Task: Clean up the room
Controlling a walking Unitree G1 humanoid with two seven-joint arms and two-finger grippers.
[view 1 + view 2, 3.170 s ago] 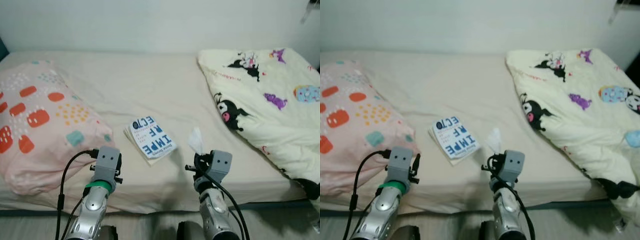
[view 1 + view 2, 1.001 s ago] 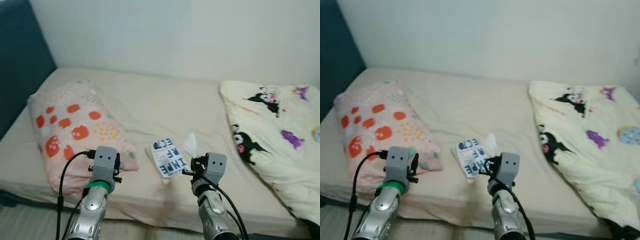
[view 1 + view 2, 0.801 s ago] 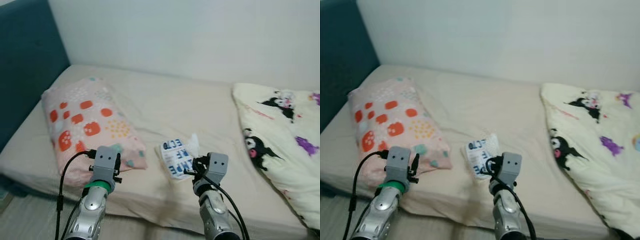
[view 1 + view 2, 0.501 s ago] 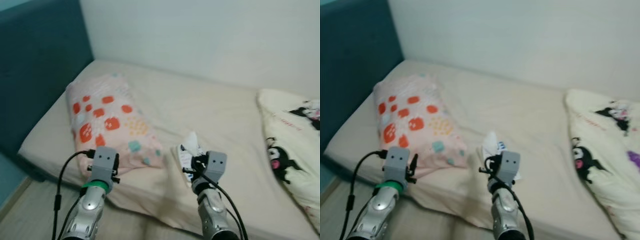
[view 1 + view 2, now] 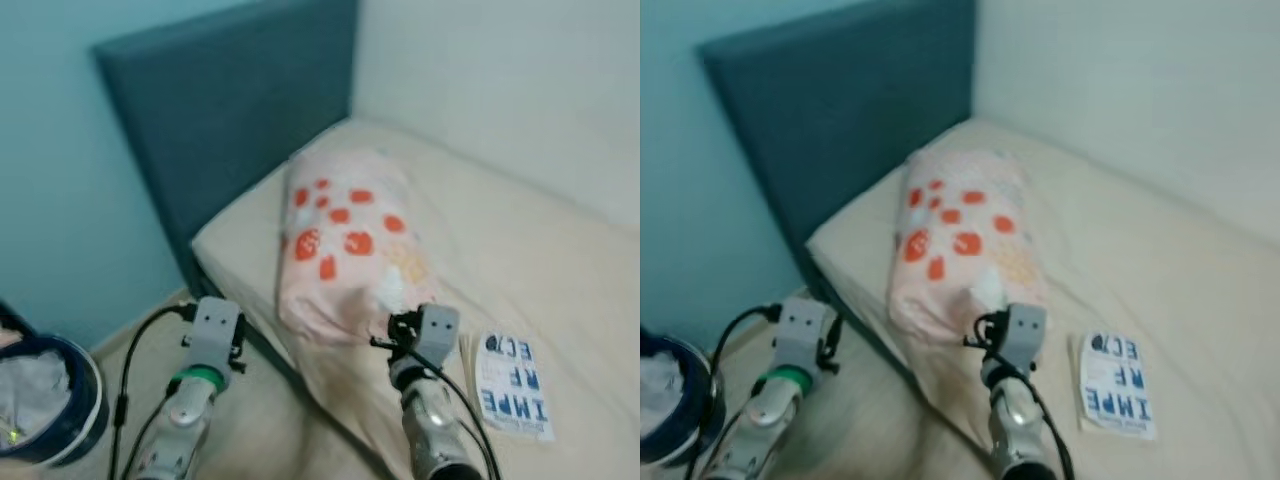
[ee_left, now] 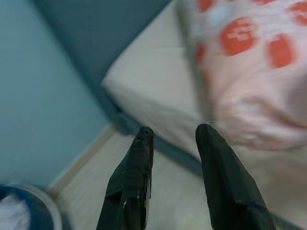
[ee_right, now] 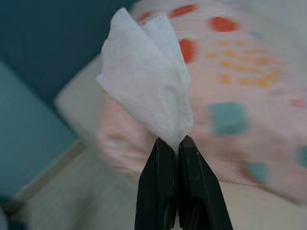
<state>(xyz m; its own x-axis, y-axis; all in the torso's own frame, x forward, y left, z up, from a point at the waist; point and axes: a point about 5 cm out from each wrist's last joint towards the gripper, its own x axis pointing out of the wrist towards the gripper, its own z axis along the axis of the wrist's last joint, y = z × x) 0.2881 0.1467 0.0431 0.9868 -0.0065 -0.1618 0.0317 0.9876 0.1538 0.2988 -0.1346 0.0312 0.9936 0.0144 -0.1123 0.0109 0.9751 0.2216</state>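
Right pincer (image 7: 173,143) clamped on tissue (image 7: 146,79), left pincer (image 6: 173,135) parted above floor (image 6: 163,201) beside bed (image 5: 250,240) edge.

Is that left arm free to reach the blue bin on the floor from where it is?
Probably yes. The left gripper hangs open with bare floor between it and the blue bin, which sits to its left.

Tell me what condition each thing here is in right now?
Right gripper: jaws shut on the tissue.
Tissue: crumpled, pinched at its bottom.
Left gripper: jaws open, holding nothing.
Pillow: lying on the bed.
Book: closed, flat on the bed.
Blue bin: open, white waste inside.
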